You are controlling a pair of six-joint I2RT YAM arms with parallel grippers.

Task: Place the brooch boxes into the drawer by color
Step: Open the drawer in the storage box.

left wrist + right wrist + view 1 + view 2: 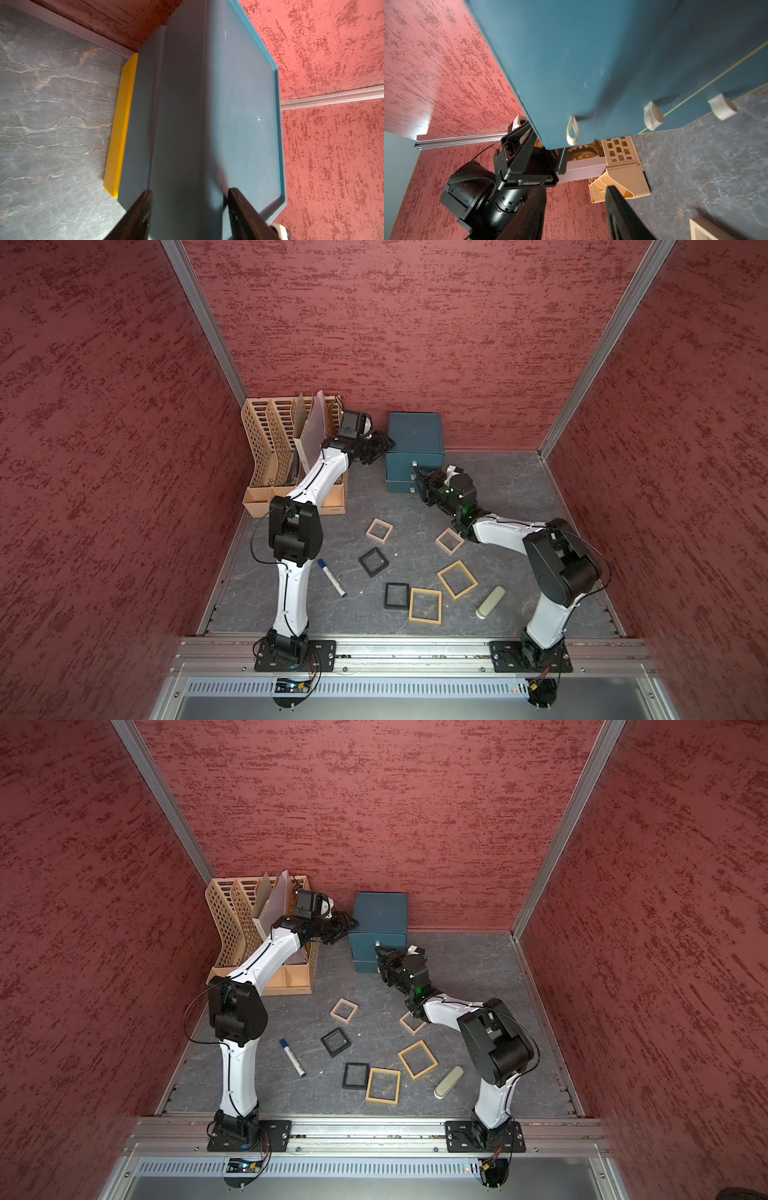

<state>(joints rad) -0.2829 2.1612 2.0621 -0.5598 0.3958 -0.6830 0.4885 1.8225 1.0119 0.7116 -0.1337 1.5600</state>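
The drawer [415, 435] [380, 913] is a dark teal chest at the back wall. My left gripper [384, 445] [189, 190] straddles its upper left edge, one finger on the top face and one against the side. My right gripper [419, 475] [575, 188] stands open before the chest's front, just short of the top pull [572, 131], with nothing between its fingers. The brooch boxes lie loose on the floor: two beige [379, 530] [449, 541], two black [373, 561] [397, 596] and two tan-yellow [457, 579] [425, 605].
A tan slotted file rack [266, 448] stands left of the chest, right behind my left arm. A blue-capped marker [331, 578] and a pale green cylinder [490, 602] lie among the boxes. Red walls close in the back and both sides.
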